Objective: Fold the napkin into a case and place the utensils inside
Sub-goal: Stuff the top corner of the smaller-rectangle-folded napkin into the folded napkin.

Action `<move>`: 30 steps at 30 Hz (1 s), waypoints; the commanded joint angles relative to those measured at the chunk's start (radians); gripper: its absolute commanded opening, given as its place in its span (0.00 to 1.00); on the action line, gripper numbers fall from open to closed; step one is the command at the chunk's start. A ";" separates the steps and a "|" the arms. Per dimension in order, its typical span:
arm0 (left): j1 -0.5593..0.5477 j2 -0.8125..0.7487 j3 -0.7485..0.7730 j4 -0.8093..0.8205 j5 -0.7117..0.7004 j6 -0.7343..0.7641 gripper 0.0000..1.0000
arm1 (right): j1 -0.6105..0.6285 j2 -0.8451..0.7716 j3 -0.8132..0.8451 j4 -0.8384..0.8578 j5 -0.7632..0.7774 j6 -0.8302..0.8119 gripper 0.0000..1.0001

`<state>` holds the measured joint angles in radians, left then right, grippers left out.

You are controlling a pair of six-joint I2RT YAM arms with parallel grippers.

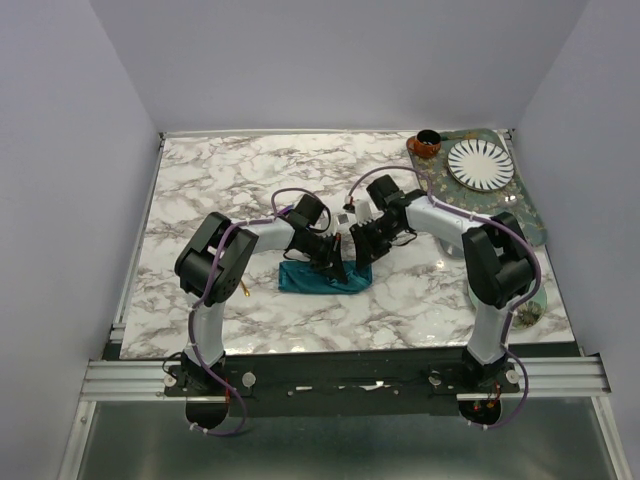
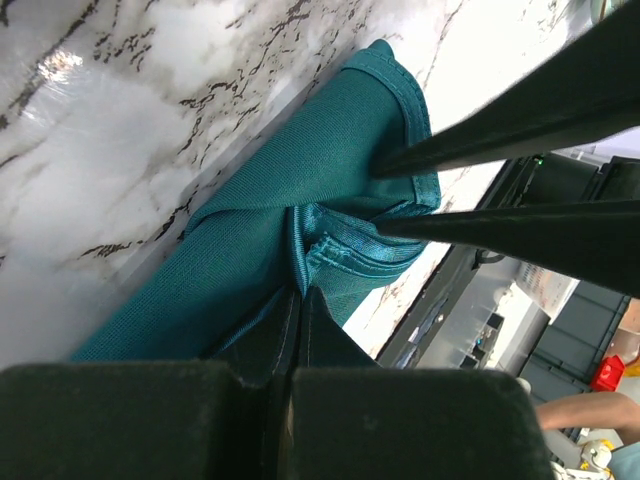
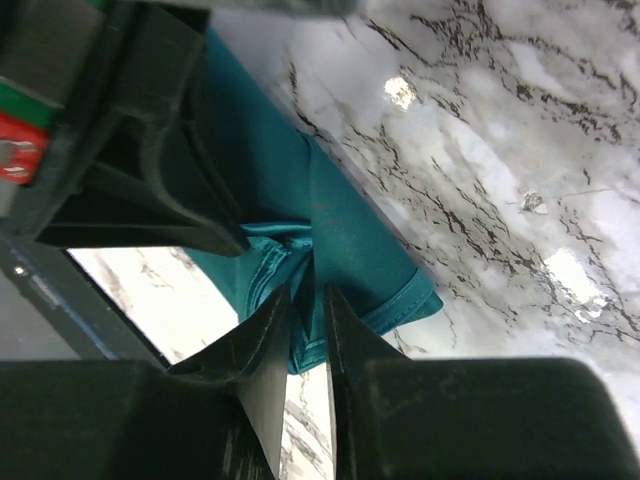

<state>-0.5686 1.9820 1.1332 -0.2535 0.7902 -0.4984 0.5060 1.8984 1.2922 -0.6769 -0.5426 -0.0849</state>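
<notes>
We note the napkin [image 1: 318, 279], folded narrow, at centre frame on the marble table [image 1: 230, 180]. The left gripper [image 2: 300, 297] is clamped on its bunched hem, presumably pinning the fold; the right gripper is still partly open at the hem.

Bright, even overhead light, white glare spots on the marble tabletop [image 3: 400, 92], blurred wrist-view foregrounds.

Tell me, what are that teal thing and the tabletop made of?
The napkin looks like woven cloth, slightly shiny: fine weave, stitched hem, soft folds. The table looks like polished marble or a marble-print laminate: grey veins, bright reflections.
</notes>
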 commanded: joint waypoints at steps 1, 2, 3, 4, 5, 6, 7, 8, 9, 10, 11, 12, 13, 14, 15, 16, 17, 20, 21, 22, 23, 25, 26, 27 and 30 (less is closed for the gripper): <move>0.012 0.043 -0.004 -0.039 -0.066 0.032 0.00 | 0.025 -0.007 -0.042 0.066 0.112 0.017 0.29; 0.012 0.043 -0.006 -0.036 -0.065 0.031 0.00 | 0.031 -0.004 -0.045 0.071 0.124 0.017 0.30; 0.015 0.044 -0.006 -0.038 -0.065 0.031 0.00 | 0.031 -0.004 -0.047 0.082 0.130 0.020 0.31; 0.015 0.044 -0.007 -0.038 -0.065 0.031 0.00 | 0.032 -0.004 -0.051 0.086 0.138 0.023 0.32; 0.016 0.046 -0.007 -0.036 -0.063 0.031 0.00 | 0.035 -0.005 -0.059 0.091 0.150 0.025 0.33; 0.018 0.047 -0.007 -0.038 -0.063 0.031 0.00 | 0.039 -0.005 -0.065 0.103 0.158 0.027 0.34; 0.021 0.048 -0.009 -0.036 -0.063 0.031 0.00 | 0.039 -0.004 -0.070 0.109 0.164 0.028 0.34; 0.019 0.048 -0.010 -0.036 -0.063 0.029 0.00 | 0.040 -0.004 -0.074 0.114 0.174 0.028 0.34; 0.019 0.051 -0.010 -0.038 -0.063 0.029 0.00 | 0.045 -0.002 -0.082 0.123 0.184 0.028 0.34; 0.021 0.051 -0.012 -0.036 -0.063 0.029 0.00 | 0.049 -0.002 -0.086 0.129 0.193 0.025 0.34; 0.022 0.052 -0.012 -0.036 -0.062 0.029 0.00 | 0.055 -0.004 -0.094 0.135 0.213 0.027 0.34; 0.022 0.052 -0.012 -0.036 -0.063 0.029 0.00 | 0.057 -0.005 -0.105 0.149 0.217 0.025 0.33; 0.026 0.052 -0.012 -0.036 -0.062 0.029 0.00 | 0.060 -0.007 -0.111 0.154 0.220 0.025 0.32; 0.026 0.054 -0.012 -0.036 -0.062 0.027 0.00 | 0.068 -0.007 -0.113 0.157 0.228 0.027 0.27; 0.027 0.054 -0.012 -0.038 -0.062 0.029 0.00 | 0.068 -0.012 -0.116 0.160 0.230 0.027 0.23; 0.027 0.055 -0.012 -0.036 -0.062 0.031 0.00 | 0.071 -0.015 -0.119 0.165 0.233 0.028 0.19; 0.027 0.055 -0.012 -0.038 -0.060 0.031 0.00 | 0.071 -0.019 -0.120 0.165 0.231 0.033 0.09; 0.029 0.055 -0.012 -0.039 -0.060 0.034 0.00 | 0.071 -0.045 -0.111 0.158 0.227 0.036 0.01; 0.029 0.057 -0.012 -0.041 -0.059 0.034 0.00 | 0.069 -0.054 -0.110 0.157 0.225 0.039 0.01; 0.030 0.057 -0.010 -0.043 -0.062 0.035 0.00 | 0.071 -0.076 -0.108 0.155 0.225 0.043 0.01; 0.030 0.055 -0.010 -0.041 -0.060 0.035 0.00 | 0.069 -0.088 -0.105 0.152 0.225 0.045 0.01; 0.030 0.054 -0.010 -0.041 -0.059 0.037 0.00 | 0.069 -0.110 -0.103 0.149 0.224 0.051 0.01; 0.030 0.052 -0.009 -0.041 -0.060 0.037 0.00 | 0.069 -0.133 -0.103 0.148 0.216 0.050 0.01; 0.030 0.049 -0.009 -0.040 -0.060 0.040 0.00 | 0.069 -0.142 -0.103 0.146 0.213 0.050 0.00; 0.029 0.041 -0.010 -0.038 -0.060 0.041 0.00 | 0.069 -0.157 -0.097 0.139 0.187 0.047 0.01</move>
<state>-0.5468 1.9934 1.1336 -0.2562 0.8200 -0.4984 0.5694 1.8072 1.1908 -0.5426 -0.3492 -0.0437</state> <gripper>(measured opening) 0.013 0.011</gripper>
